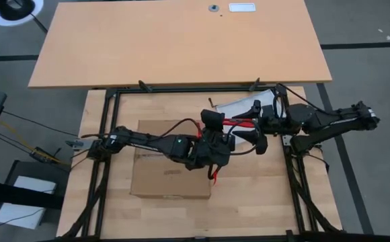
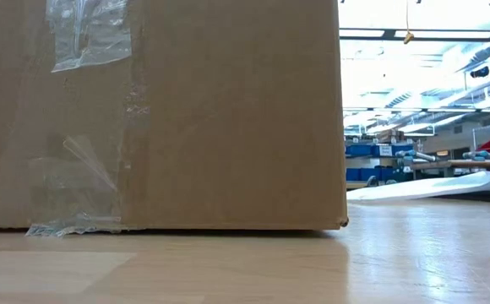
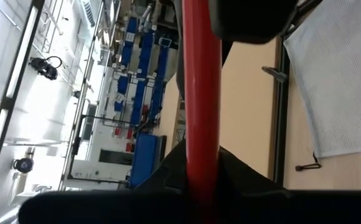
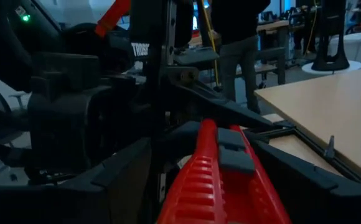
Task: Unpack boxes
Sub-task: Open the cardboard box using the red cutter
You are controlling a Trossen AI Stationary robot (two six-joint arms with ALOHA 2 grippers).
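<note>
Your box (image 1: 170,176) sits at the lower centre of the high view, on the wooden surface (image 1: 262,195), and from above its top looks flat, so you can judge that it is not yet opened and nothing has come out of it. In the low view its side fills the left of the frame, with clear tape (image 2: 89,34) on the cardboard at the upper left. Both arms meet just right of the box's upper right corner. The left end effector (image 1: 216,153) is pressed together on the red cutter (image 1: 239,125); the left wrist view shows the red handle running straight up the middle of the frame out of the dark fingers. The right end effector (image 1: 257,131) is spread wide around the other end of that same tool, whose ribbed red body fills the bottom centre of the right wrist view, between the dark fingers but not clamped. A white padded bag (image 1: 239,107) lies behind the arms, at upper centre right. By this, you are at the tool hand-over stage: cutting the tape, folding back the flaps and emptying the box all remain.
</note>
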